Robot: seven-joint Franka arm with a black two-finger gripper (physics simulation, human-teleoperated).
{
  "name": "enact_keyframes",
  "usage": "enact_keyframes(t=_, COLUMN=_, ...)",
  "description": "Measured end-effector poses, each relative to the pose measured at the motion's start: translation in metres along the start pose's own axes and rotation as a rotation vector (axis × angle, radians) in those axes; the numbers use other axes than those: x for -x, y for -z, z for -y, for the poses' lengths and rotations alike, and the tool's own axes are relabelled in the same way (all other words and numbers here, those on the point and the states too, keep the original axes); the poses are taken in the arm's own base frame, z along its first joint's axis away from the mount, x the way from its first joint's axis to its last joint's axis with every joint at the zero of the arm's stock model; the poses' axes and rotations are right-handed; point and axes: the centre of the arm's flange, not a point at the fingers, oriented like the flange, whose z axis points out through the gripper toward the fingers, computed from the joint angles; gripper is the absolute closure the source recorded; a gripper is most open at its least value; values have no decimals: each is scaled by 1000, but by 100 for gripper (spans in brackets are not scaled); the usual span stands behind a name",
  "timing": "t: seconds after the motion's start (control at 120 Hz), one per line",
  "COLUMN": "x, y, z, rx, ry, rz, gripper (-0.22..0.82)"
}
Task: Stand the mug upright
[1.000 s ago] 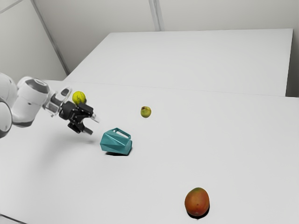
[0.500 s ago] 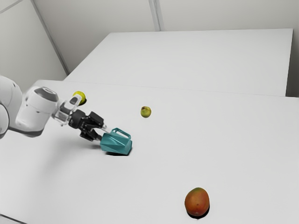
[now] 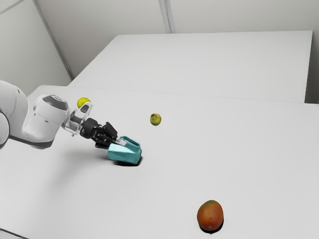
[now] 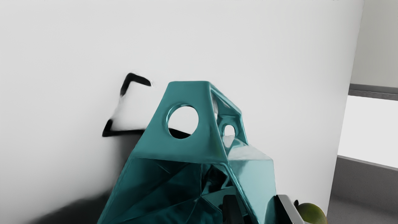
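White table, tool advanced farther since the earlier frame, partly open, fingers astride the wall of the teal mug, mug on its side, slightly turned, mango well apart, small green fruit nearer.

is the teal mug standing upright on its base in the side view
No, the teal mug is tipped over on its side, with its open mouth facing the gripper.

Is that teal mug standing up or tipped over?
Tipped over: the mug is on its side, its open mouth facing sideways toward the gripper instead of up.
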Motion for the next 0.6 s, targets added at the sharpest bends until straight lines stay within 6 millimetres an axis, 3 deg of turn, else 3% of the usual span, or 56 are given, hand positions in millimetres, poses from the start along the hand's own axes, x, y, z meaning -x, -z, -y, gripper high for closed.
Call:
enact_keyframes(t=0.2, x=-3, y=10, z=-13, rx=-8, ry=-30, rz=-20, gripper=73)
enact_keyframes(t=0.433, x=-4, y=16, z=-19, rx=-19, ry=-45, rz=-27, gripper=76)
enact_keyframes(t=0.6, x=0, y=40, z=-59, rx=-91, ry=-128, rz=-43, gripper=77)
